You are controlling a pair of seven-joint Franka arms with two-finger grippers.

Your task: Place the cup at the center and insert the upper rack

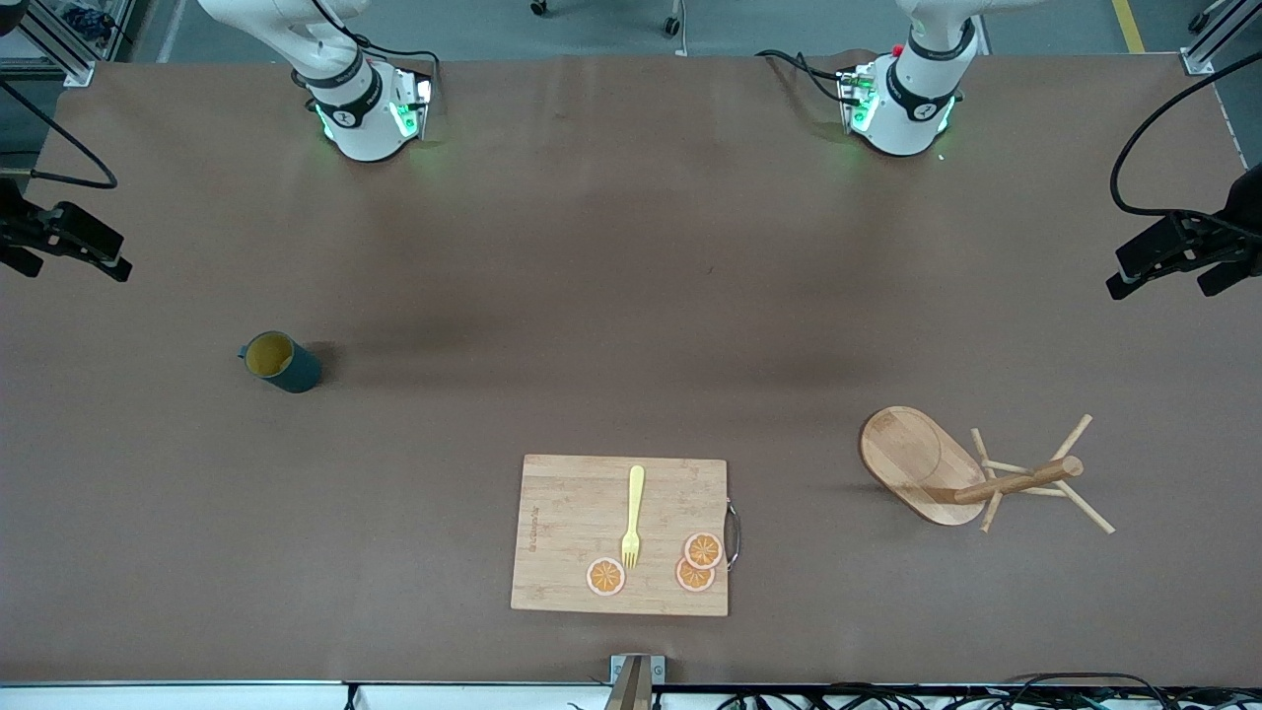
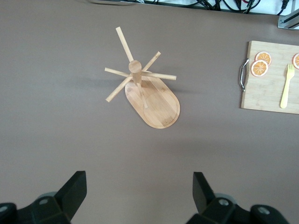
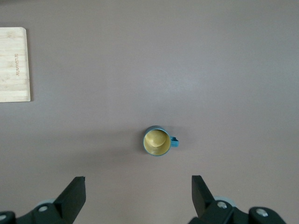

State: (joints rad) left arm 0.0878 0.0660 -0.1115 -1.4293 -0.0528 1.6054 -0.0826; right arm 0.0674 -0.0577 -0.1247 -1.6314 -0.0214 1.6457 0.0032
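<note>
Neither step of the task is done yet: both grippers hang empty, jaws wide.

Both pairs of fingers are spread apart with nothing between them; the left gripper point(image 2: 138, 198) hangs high over the table above the upper rack point(image 1: 971, 473), and the right gripper point(image 3: 138, 198) likewise above the cup point(image 1: 279, 361). The cup stands upright toward the right arm's end of the table, well apart from the centre, its mustard inside showing. The upper rack stands upright toward the left arm's end, beside the cutting board point(image 1: 562, 513), which carries a yellow fork point(image 1: 633, 515) and orange slices point(image 1: 702, 550). Everything remains: moving the cup and fitting the rack.
</note>
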